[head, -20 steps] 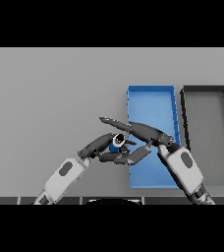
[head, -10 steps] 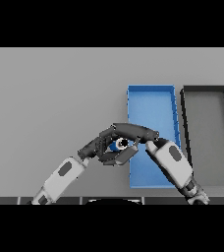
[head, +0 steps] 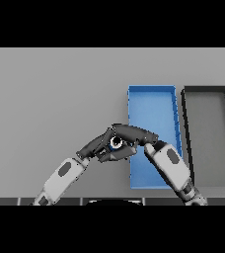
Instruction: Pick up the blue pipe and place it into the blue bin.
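From my seat, the left robot hand (head: pixel 95 147) has its fingers curled against the blue pipe (head: pixel 116 143), and the right robot hand (head: pixel 133 134) is folded over it from the other side, so the pipe sits pinched between the two, just above the grey counter (head: pixel 55 99). The blue bin (head: pixel 151 106) lies just right of the hands, the dark bin (head: pixel 208 133) beyond. My worry: with so little pipe showing, uneven squeeze could pop it out short of the bin's near wall.
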Controlling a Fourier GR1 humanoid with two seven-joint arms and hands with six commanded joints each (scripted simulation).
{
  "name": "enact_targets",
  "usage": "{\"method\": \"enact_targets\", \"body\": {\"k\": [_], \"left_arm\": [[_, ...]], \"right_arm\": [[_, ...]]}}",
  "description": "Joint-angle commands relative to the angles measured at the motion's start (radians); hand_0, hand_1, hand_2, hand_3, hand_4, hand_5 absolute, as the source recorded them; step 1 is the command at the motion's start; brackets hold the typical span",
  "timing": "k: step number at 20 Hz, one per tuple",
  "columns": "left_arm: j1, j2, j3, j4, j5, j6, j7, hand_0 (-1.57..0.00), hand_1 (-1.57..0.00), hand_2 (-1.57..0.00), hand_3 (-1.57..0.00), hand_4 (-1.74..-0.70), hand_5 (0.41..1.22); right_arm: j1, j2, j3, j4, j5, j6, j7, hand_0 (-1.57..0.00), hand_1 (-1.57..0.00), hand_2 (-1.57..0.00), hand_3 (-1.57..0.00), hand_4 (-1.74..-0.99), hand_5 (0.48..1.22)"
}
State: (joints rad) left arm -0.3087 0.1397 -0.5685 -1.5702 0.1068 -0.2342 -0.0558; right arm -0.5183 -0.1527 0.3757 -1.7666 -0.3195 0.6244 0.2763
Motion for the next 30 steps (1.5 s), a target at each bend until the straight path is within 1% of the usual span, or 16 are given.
{"method": "enact_targets", "body": {"k": [1, 2, 3, 4, 5, 6, 8, 9, 12, 15, 17, 19, 23, 25, 28, 30], "left_arm": [[-0.006, 0.004, -0.003, -0.003, -0.006, 0.007, 0.019, -1.51, -1.42, -1.51, -0.51, -1.73, 1.218], [-0.006, 0.007, -0.009, -0.003, -0.010, 0.006, 0.020, -1.50, -1.36, -1.52, -0.51, -1.73, 1.219], [-0.003, 0.013, -0.014, -0.001, -0.016, -0.003, 0.014, -1.43, -1.22, -1.35, -0.53, -1.64, 1.219], [-0.008, 0.021, -0.017, -0.002, -0.018, -0.020, 0.017, -1.41, -1.19, -1.24, -0.52, -1.54, 1.219], [-0.011, 0.016, -0.020, -0.003, -0.025, -0.028, 0.038, -1.22, -1.00, -1.02, -0.42, -1.44, 1.220], [-0.011, 0.020, -0.016, -0.004, -0.028, -0.041, 0.029, -0.98, -0.80, -0.82, -0.33, -1.34, 1.220], [-0.012, 0.035, -0.007, 0.000, -0.037, -0.083, 0.008, -0.63, -0.51, -0.52, -0.21, -1.18, 1.213], [-0.010, 0.039, -0.005, 0.009, -0.052, -0.096, -0.014, -0.50, -0.41, -0.42, -0.17, -1.11, 1.184], [-0.021, 0.036, 0.008, 0.023, -0.097, -0.094, -0.027, -0.26, -0.21, -0.21, -0.09, -0.95, 0.964], [-0.021, 0.030, 0.007, 0.029, -0.114, -0.069, 0.024, -0.13, -0.11, -0.11, -0.04, -0.85, 0.794], [-0.019, 0.022, 0.003, 0.036, -0.131, -0.046, 0.008, -0.08, -0.07, -0.07, -0.03, -0.83, 0.719], [-0.014, 0.030, 0.011, 0.037, -0.114, -0.051, 0.006, -0.05, -0.04, -0.04, -0.02, -0.83, 0.659], [0.010, 0.023, 0.020, 0.012, -0.075, -0.030, 0.123, -0.02, -0.02, -0.02, -0.01, -0.87, 0.612], [0.026, 0.024, 0.009, 0.008, -0.080, -0.028, 0.113, -0.01, -0.01, -0.01, 0.00, -0.88, 0.593], [0.027, 0.045, 0.013, 0.004, -0.078, -0.040, 0.123, -0.01, 0.00, -0.01, 0.00, -0.87, 0.543], [0.034, 0.044, 0.008, 0.009, -0.083, -0.041, 0.117, 0.00, 0.00, 0.00, 0.00, -0.87, 0.529]], "right_arm": [[0.011, 0.010, -0.002, -0.008, -0.001, 0.000, -0.002, -1.51, -1.51, -1.51, -1.49, -1.471, 1.135], [0.021, 0.015, -0.005, -0.010, -0.019, 0.006, 0.014, -1.52, -1.52, -1.52, -1.51, -1.473, 1.152], [0.028, 0.021, -0.010, -0.008, -0.034, 0.016, 0.021, -1.53, -1.53, -1.53, -1.52, -1.474, 1.166], [0.040, 0.025, -0.011, -0.019, -0.035, 0.019, 0.019, -1.54, -1.54, -1.54, -1.53, -1.477, 1.177], [0.047, 0.025, -0.013, -0.027, -0.019, 0.026, 0.007, -1.55, -1.55, -1.55, -1.54, -1.478, 1.186], [0.034, 0.027, -0.022, -0.030, -0.022, 0.032, 0.030, -1.55, -1.55, -1.55, -1.54, -1.480, 1.193], [0.034, 0.057, -0.024, -0.032, -0.012, 0.039, 0.060, -1.56, -1.56, -1.56, -1.55, -1.481, 1.203], [0.043, 0.057, -0.036, -0.038, -0.017, 0.048, 0.069, -1.56, -1.56, -1.56, -1.56, -1.482, 1.206], [0.059, 0.086, -0.048, -0.042, -0.004, 0.059, 0.057, -1.57, -1.57, -1.57, -1.56, -1.484, 1.214], [0.065, 0.096, -0.065, -0.050, -0.014, 0.059, 0.067, -1.57, -1.57, -1.57, -1.57, -1.484, 1.217], [0.063, 0.109, -0.070, -0.053, 0.005, 0.063, 0.076, -1.57, -1.57, -1.57, -1.57, -1.485, 1.219], [0.059, 0.125, -0.079, -0.053, 0.012, 0.061, 0.082, -1.57, -1.57, -1.57, -1.57, -1.485, 1.219], [0.046, 0.144, -0.105, -0.046, 0.007, 0.067, 0.098, -1.57, -1.57, -1.57, -1.57, -1.491, 1.220], [0.039, 0.169, -0.117, -0.042, -0.094, 0.038, 0.187, -1.57, -1.57, -1.57, -1.57, -1.492, 1.221], [-0.022, 0.168, -0.158, -0.043, -0.327, -0.050, 0.297, -1.57, -1.57, -1.57, -1.57, -1.493, 1.221], [-0.065, 0.123, -0.173, -0.048, -0.427, -0.113, 0.330, -1.57, -1.57, -1.57, -1.57, -1.494, 1.221]]}}
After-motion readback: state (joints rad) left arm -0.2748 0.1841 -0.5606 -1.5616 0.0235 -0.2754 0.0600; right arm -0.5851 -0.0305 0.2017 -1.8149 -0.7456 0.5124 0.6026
